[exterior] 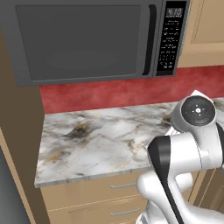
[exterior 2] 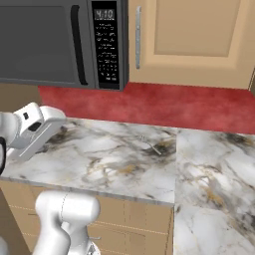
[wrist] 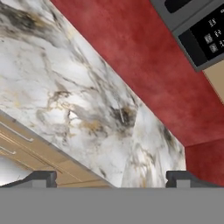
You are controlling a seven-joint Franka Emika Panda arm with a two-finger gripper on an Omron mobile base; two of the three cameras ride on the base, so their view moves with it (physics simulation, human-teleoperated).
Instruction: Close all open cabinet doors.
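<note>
One cabinet door (exterior 2: 196, 37) is showing at 1 o'clock in the right base view, lying flush and shut beside the microwave (exterior 2: 60, 42), its single bar handle (exterior 2: 138, 37) standing along the door's left edge. One marble desk (exterior: 105, 140) is running beneath a red backsplash (exterior 2: 164, 107). Two drawers (exterior: 98, 192) are sitting under the desk edge at 6 o'clock in the left base view. The end effector (wrist: 111, 177) is hanging over the desk with its two fingertips (wrist: 41, 178) spread well apart, gripping nothing.
</note>
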